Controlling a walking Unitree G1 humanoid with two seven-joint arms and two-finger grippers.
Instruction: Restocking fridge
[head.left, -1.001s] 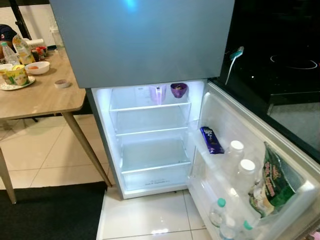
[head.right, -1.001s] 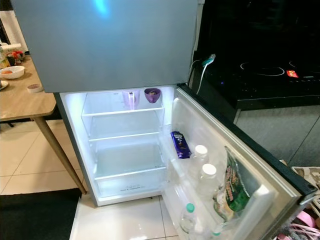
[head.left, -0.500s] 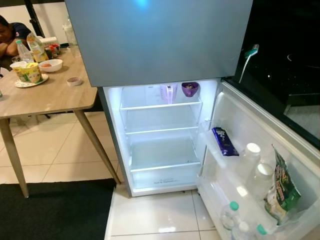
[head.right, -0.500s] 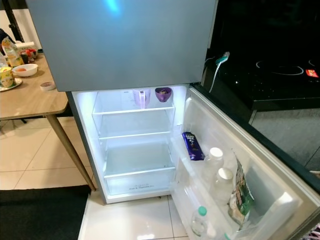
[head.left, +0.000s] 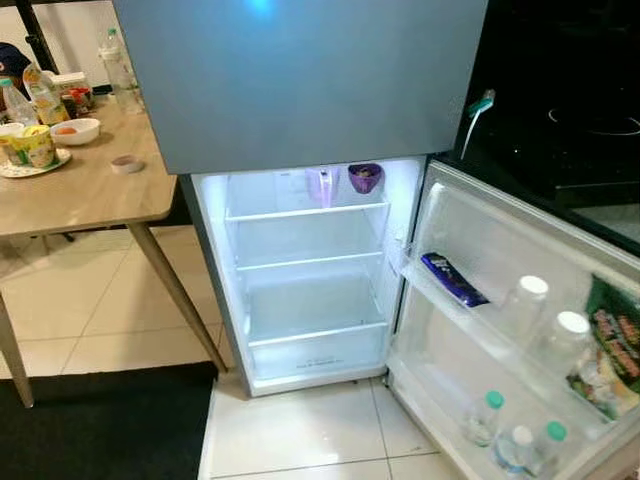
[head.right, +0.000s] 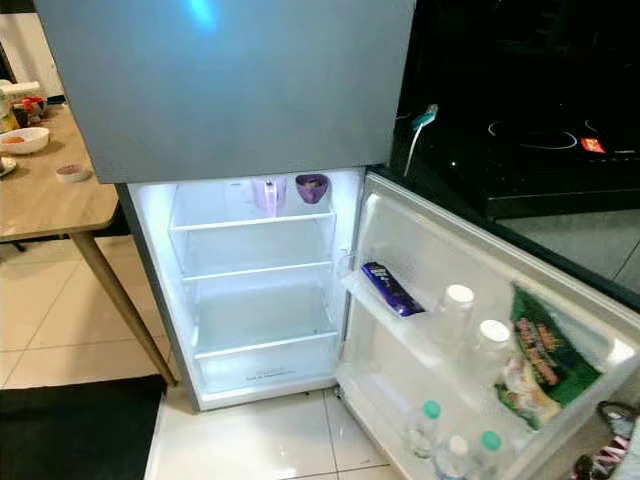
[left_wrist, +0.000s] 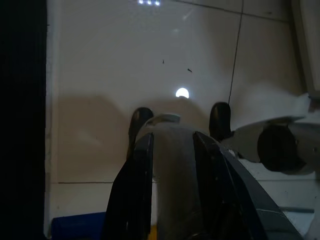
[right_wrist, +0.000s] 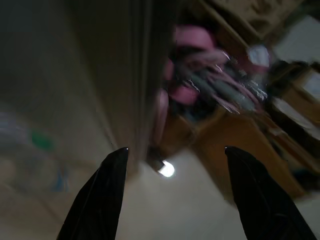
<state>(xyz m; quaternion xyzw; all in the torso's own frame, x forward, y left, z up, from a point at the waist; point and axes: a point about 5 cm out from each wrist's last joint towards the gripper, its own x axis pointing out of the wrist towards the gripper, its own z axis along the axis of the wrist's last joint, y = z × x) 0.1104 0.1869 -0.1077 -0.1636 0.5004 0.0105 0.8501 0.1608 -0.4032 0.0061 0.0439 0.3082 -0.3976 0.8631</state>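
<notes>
L gripper (left_wrist: 172, 142) hangs over the pale tile floor (left_wrist: 125, 60), its two black fingers (left_wrist: 137, 165) w/ a grey thing seen between them; can't tell exactly what it is, or whether it's held. R gripper (right_wrist: 175, 152) has fingers (right_wrist: 107, 190) spread wide, nothing between them, pointing at a blurred area beside the fridge door w/ pink stuff (right_wrist: 192, 65) behind. Fridge (head.left: 300, 90) stands straight ahead, lower door (head.right: 480, 290) swung open to the robot's right, inside lit. Top shelf (head.left: 305, 212) carries a pale purple cup (head.left: 319, 185) and, just beside it, a dark purple bowl (head.left: 365, 177); shelves below are bare. Door's upper rack holds a blue packet (head.left: 452, 279), two white-capped bottles (head.left: 520, 305) and a green bag (head.left: 612, 350); lower rack has small bottles (head.left: 485, 418) w/ green caps. Wooden table (head.left: 80, 190) at left w/ bowl (head.left: 75, 131), bottles, cups. Black mat (head.left: 100, 425) on the floor below it.
</notes>
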